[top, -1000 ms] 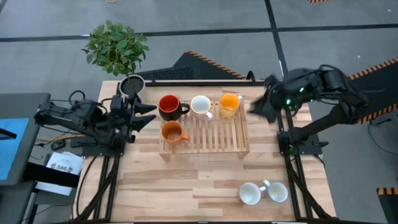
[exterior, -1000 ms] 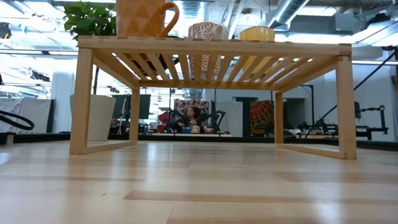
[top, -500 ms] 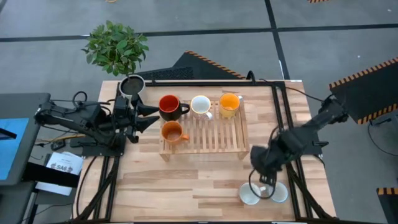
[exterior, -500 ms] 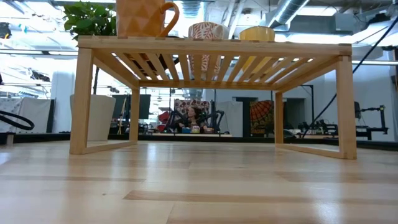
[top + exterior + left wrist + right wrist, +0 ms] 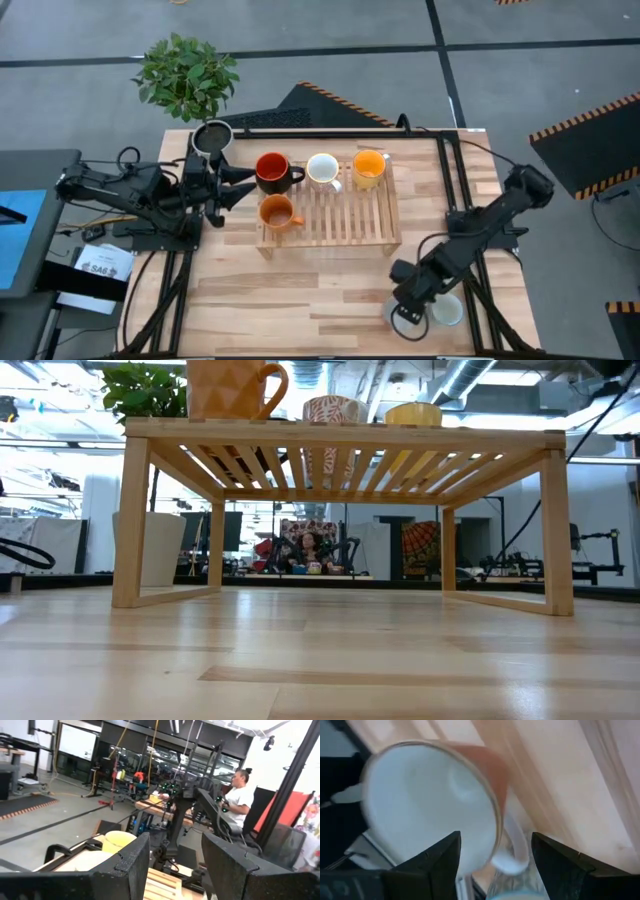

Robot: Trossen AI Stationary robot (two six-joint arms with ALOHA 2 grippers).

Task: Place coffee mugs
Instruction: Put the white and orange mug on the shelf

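Observation:
On the wooden rack (image 5: 345, 228) stand a red mug with a black handle (image 5: 272, 172), a white mug (image 5: 322, 168), a yellow-orange mug (image 5: 369, 167) and a darker orange mug (image 5: 276, 211). Two pale mugs sit on the table near its near right corner. One (image 5: 447, 311) is free; the other (image 5: 396, 318) is partly under my right gripper (image 5: 405, 300). In the right wrist view that mug's rim (image 5: 430, 805) and handle (image 5: 517, 851) fill the frame, with the open gripper (image 5: 495, 840) astride it and no contact showing. My left gripper (image 5: 228, 186) is open, left of the rack.
A wide pale pot with a dark inside (image 5: 211, 137) stands at the far left corner, holding a plant (image 5: 187, 75). The low view shows the rack's legs (image 5: 130, 525) and bare table beneath. A person (image 5: 241, 795) sits in the room beyond.
My right arm has swung from beside the rack's far right end toward the table's near edge and come down over the two pale mugs at the near right corner. The mugs on the rack have stayed put.

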